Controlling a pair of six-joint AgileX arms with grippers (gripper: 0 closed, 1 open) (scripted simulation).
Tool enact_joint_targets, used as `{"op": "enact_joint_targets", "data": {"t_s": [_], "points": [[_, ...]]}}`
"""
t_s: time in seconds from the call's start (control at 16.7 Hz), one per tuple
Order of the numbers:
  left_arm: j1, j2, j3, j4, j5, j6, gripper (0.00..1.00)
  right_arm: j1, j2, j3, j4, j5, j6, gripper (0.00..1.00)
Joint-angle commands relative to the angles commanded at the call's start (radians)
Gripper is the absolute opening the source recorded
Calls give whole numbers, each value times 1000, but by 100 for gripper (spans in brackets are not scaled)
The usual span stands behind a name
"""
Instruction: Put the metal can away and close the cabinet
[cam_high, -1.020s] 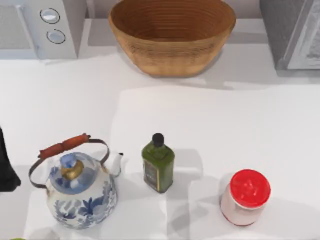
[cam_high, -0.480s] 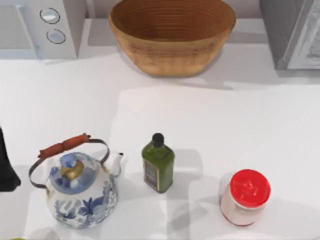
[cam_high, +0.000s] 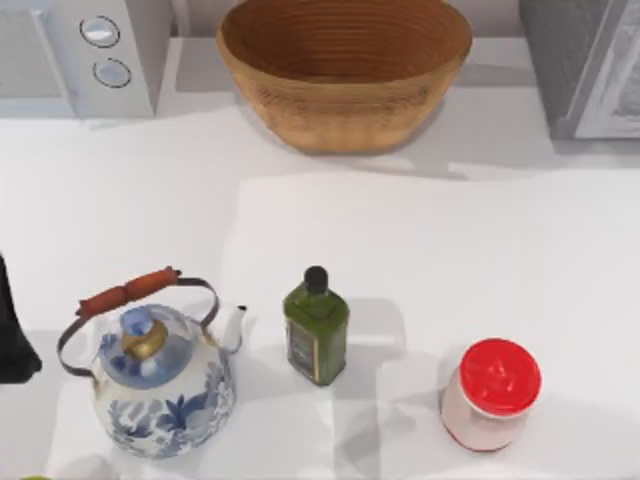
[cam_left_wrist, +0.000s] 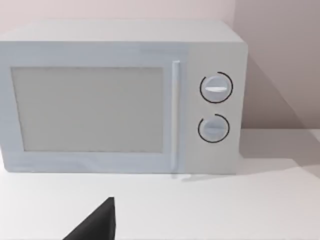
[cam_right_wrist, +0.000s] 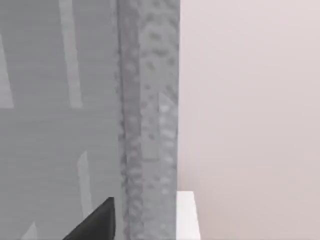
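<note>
Nothing here can be read: the olive oil bottle (cam_high: 316, 335) has a dark label too blurred to make out, and the microwave (cam_left_wrist: 122, 97) dials carry no legible marks.

woven wicker basket (cam_high: 345, 75), rough ribbed; glossy glazed ceramic kettle (cam_high: 160, 385); shiny green glass bottle (cam_high: 316, 330); smooth matt white table (cam_high: 500, 260).

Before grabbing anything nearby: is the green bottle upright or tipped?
Upright: the green bottle stands on its base, black cap on top.
</note>
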Motion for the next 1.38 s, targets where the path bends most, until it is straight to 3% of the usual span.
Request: {"op": "enact_joint_targets", "data": {"t_s": [0.42, 0.66, 0.84, 1.2, 1.38], "points": [[0, 0, 0, 0, 0, 0, 100, -5, -83, 554, -669, -3, 10, 100], [0, 0, 0, 0, 0, 0, 100, 9, -138, 789, -943, -1, 17, 100], [0, 0, 0, 0, 0, 0, 100, 22, -168, 884, -1042, -3, 17, 100], [0, 0, 0, 0, 0, 0, 100, 22, -171, 898, -1052, -3, 17, 100], [0, 0, 0, 0, 0, 0, 100, 72, -163, 898, -1062, 59, 17, 100]]}}
